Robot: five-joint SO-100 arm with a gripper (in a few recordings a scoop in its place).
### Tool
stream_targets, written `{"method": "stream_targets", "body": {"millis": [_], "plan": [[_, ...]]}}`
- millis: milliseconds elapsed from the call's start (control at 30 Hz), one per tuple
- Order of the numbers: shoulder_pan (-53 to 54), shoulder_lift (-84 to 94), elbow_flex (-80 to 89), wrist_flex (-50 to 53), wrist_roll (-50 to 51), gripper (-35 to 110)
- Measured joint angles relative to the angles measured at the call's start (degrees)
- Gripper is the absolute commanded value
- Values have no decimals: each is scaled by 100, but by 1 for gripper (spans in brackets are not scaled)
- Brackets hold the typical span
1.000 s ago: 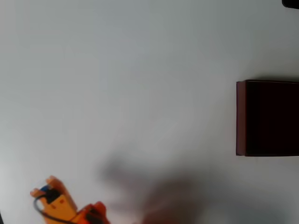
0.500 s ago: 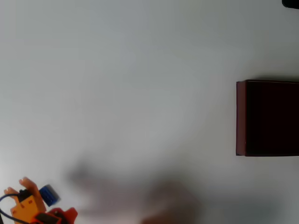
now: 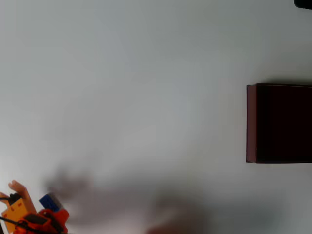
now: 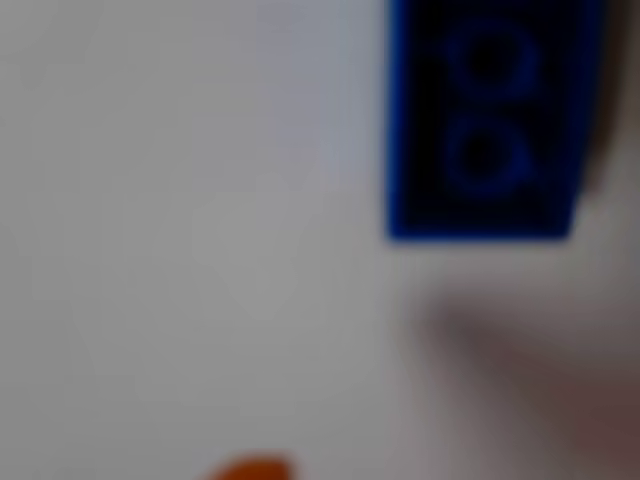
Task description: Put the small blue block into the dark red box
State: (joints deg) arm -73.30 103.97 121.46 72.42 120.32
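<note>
The gripper [image 3: 27, 202] has slid further into the near-left corner of the overhead view, and the small blue block [image 3: 50, 201] now lies just to the right of it rather than under it. The fingers look spread, pinching nothing, though I cannot tell this for sure. The dark red box [image 3: 251, 123] sits well apart at the right edge, so the grasp is probably not yet made.

Bright, even light — soft shadow smudges below, wrist view heavily blurred.
</note>
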Motion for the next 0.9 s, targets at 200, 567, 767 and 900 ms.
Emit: {"method": "stream_targets", "body": {"millis": [200,567,767,900], "plan": [[0,-202,-62,-237,-53,23],[176,-536,-132,-580,-299,23],[316,-615,-114,-853,-413,23],[264,-615,-44,-914,-413,23]]}}
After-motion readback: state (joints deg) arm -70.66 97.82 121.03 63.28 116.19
